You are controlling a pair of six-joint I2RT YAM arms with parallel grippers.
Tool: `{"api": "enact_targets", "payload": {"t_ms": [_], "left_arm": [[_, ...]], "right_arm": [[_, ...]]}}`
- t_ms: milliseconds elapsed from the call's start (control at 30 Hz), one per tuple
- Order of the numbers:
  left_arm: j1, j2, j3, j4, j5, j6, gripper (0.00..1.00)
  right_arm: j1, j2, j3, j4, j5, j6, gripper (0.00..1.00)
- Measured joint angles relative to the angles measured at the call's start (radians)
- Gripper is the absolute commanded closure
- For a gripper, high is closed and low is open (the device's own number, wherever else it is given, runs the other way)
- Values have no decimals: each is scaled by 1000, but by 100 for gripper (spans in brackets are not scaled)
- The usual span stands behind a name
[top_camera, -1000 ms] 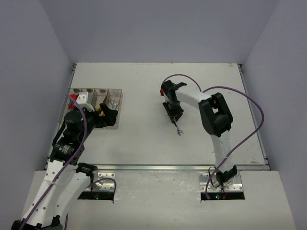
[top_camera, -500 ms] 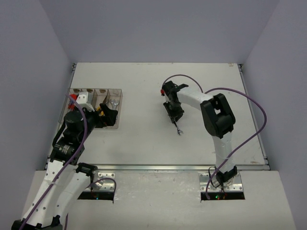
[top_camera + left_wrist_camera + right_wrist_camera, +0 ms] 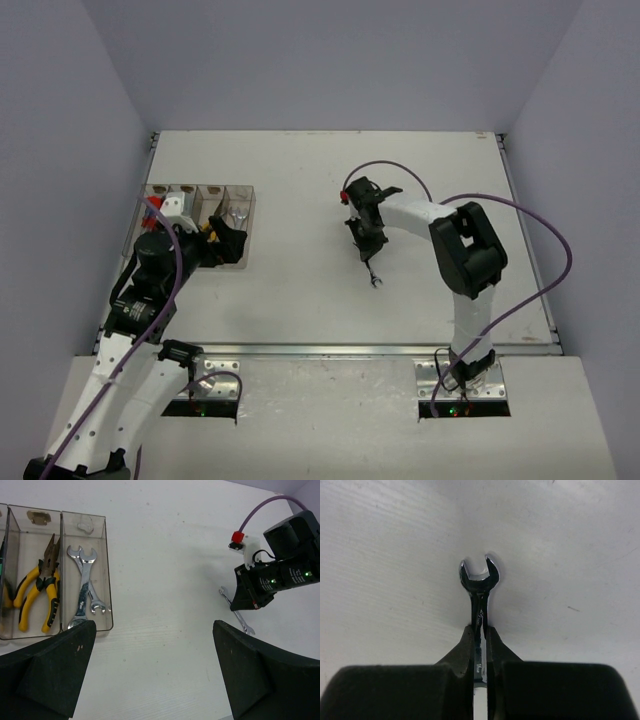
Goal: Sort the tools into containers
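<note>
The wrench (image 3: 479,592) at centre of the right wrist view is polished metal with a mirror gloss. The fingers (image 3: 395,692) of the right gripper (image 3: 479,632) are matt black and smooth. The table (image 3: 380,555) is white and matt, with a fine streaked grain. At upper left of the left wrist view, the containers (image 3: 107,575) are clear glossy plastic. The two wrenches (image 3: 85,587) in them are bright metal. The pliers (image 3: 47,580) have dull metal jaws and smooth yellow grips.

right hand (image 3: 367,256) low over middle of desk (image 3: 300,300), wrench (image 3: 374,279) end sticking out; left hand (image 3: 228,243) hovers over bins (image 3: 240,193).
</note>
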Motion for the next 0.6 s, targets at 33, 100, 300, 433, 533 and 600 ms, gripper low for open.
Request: {"api": "enact_targets", "payload": {"t_ms": [33, 100, 300, 433, 533, 600], "left_arm": [[0, 1, 0, 0, 7, -8, 0], [0, 5, -2, 6, 36, -37, 0], [-12, 83, -86, 213, 170, -219, 0], [-134, 183, -211, 433, 158, -353, 0], [-255, 319, -239, 548, 136, -427, 0], [-309, 428, -238, 639, 122, -466, 0]], "right_arm": [[0, -27, -39, 23, -8, 6, 100], [1, -80, -118, 62, -24, 16, 100], [14, -187, -233, 129, -82, 42, 100], [34, -303, -276, 175, -117, 50, 100], [46, -410, -314, 219, -147, 58, 100], [53, -466, -334, 238, -163, 60, 100]]}}
